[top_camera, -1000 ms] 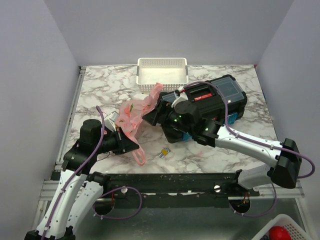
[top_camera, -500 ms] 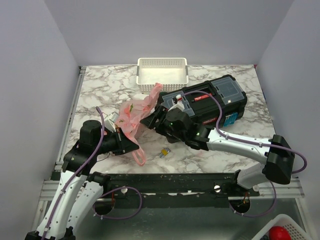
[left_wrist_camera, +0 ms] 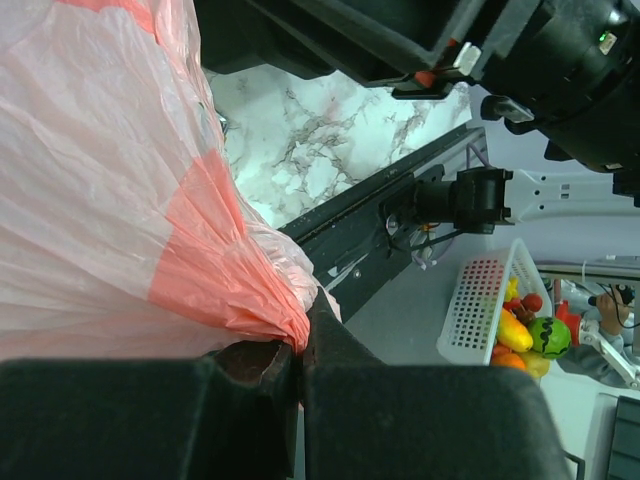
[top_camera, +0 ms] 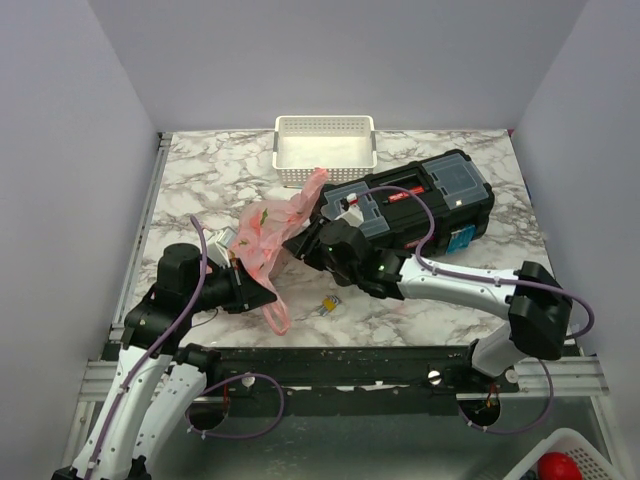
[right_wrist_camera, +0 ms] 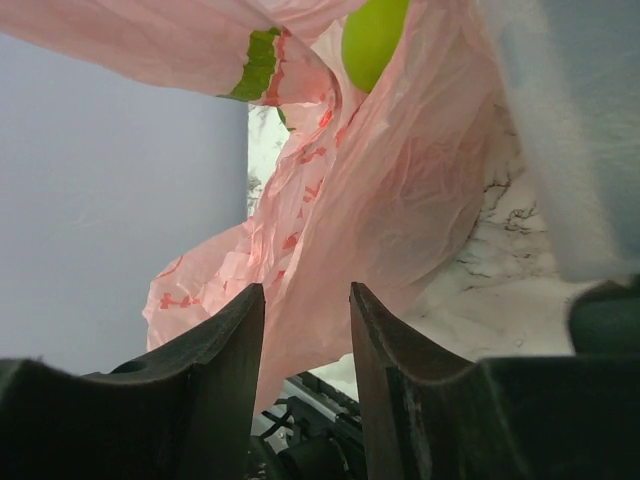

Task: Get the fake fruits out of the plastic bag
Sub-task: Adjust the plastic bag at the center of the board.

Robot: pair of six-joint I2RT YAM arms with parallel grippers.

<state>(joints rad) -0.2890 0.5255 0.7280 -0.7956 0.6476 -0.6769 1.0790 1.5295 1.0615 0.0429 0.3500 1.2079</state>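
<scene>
The pink plastic bag [top_camera: 268, 228] hangs lifted above the marble table [top_camera: 200, 180], left of centre. My left gripper [top_camera: 248, 287] is shut on a bunched fold of the bag [left_wrist_camera: 120, 200], pinched between its fingertips [left_wrist_camera: 298, 345]. My right gripper [top_camera: 298, 243] is open just right of the bag. In the right wrist view its two fingers [right_wrist_camera: 307, 300] stand apart with the bag's skin [right_wrist_camera: 400, 200] right in front of them, not gripped. A bright green fruit [right_wrist_camera: 373, 35] sits inside the bag at the top. The red and darker green fruits are hidden.
A black toolbox [top_camera: 435, 195] lies behind my right arm. A white perforated basket [top_camera: 325, 140] stands at the back. A small yellow clip [top_camera: 327, 304] lies near the front edge. A white basket [left_wrist_camera: 480, 310] with other fruit stands off the table.
My right gripper has moved down a little at the bag's right side. My left gripper keeps its hold and the bag has shifted slightly.
</scene>
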